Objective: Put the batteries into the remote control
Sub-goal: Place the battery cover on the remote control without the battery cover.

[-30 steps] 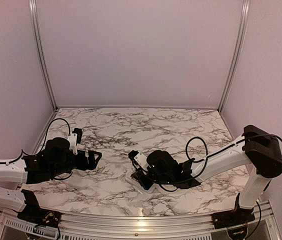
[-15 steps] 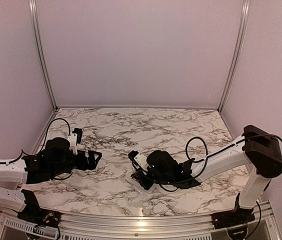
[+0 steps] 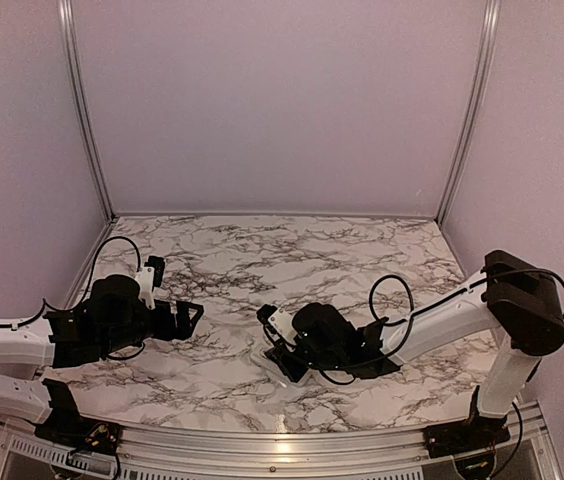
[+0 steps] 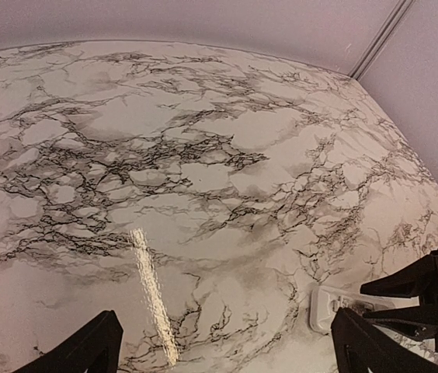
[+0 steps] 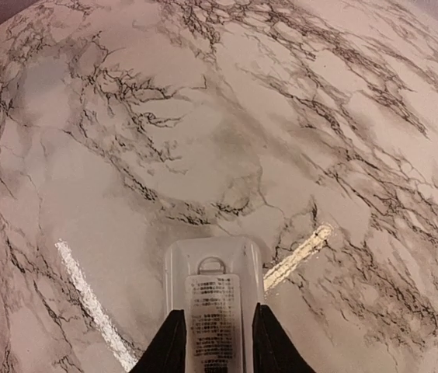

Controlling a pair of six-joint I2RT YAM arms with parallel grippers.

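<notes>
White remote control (image 5: 213,264), under right end effector (image 5: 217,311)

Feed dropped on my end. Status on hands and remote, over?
Left hand open, empty. Right hand straddling remote control, back up, grip unclear. No batteries in view. Nothing in the way.

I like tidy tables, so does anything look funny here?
The small white flat remote control is back up, label showing, between the fingers of the right gripper. No batteries show in any view.
</notes>
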